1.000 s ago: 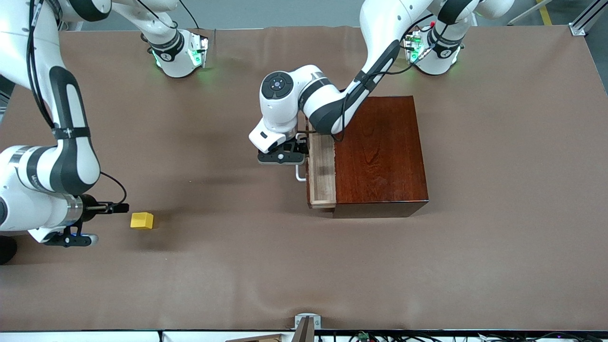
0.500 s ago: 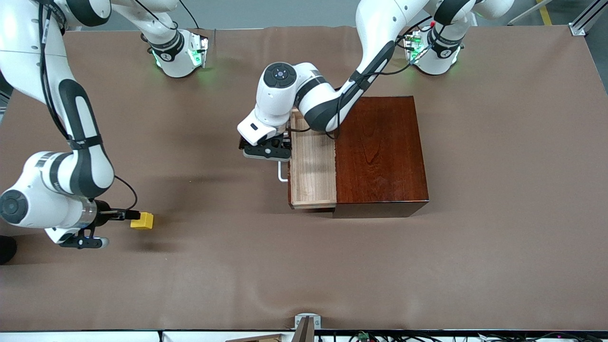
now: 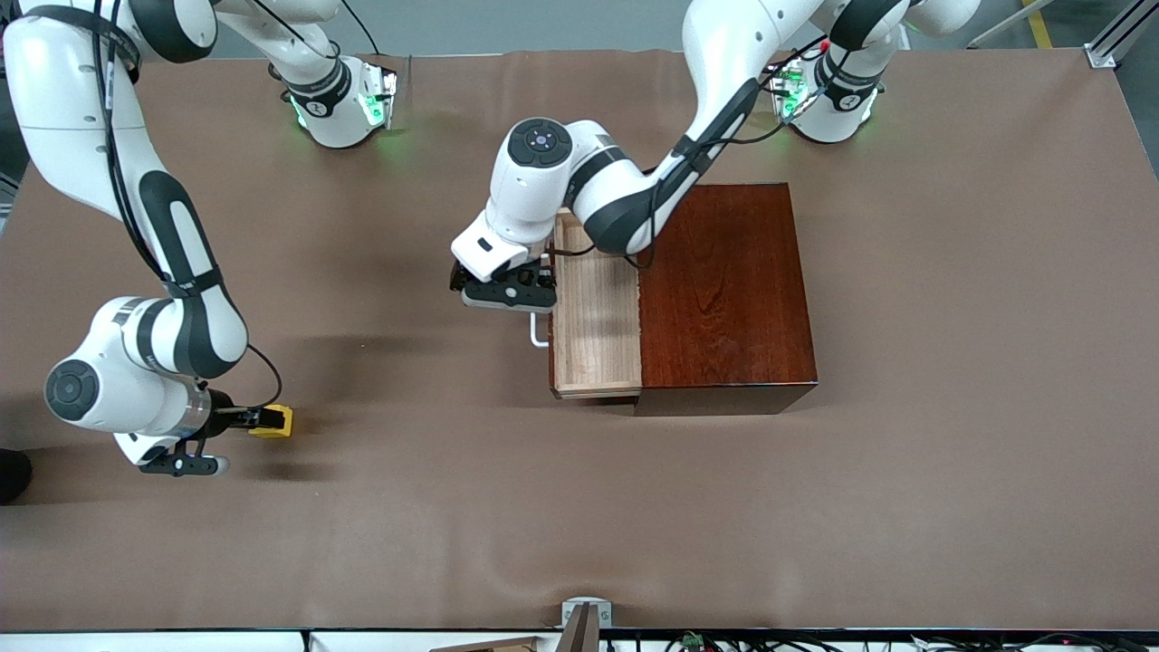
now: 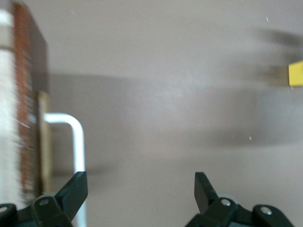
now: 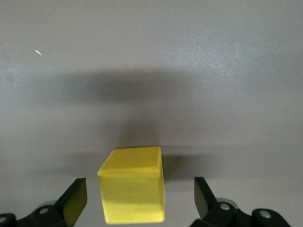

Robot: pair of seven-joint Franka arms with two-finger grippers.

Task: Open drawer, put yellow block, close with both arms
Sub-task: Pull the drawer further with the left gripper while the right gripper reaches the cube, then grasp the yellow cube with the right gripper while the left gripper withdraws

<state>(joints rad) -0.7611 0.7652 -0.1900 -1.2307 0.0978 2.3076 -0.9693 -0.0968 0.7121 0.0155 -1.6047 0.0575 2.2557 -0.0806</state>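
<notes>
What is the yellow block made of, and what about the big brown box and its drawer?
The yellow block looks like painted wood or plastic: flat matte faces, sharp edges. The box seems to be varnished dark wood, with grain and a glossy sheen. The drawer is pale bare wood; its handle looks like white plastic or coated metal.

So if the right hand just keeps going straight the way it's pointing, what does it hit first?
The yellow block. It sits below the gap between the open fingers of the right hand, so it would likely meet the palm.
</notes>
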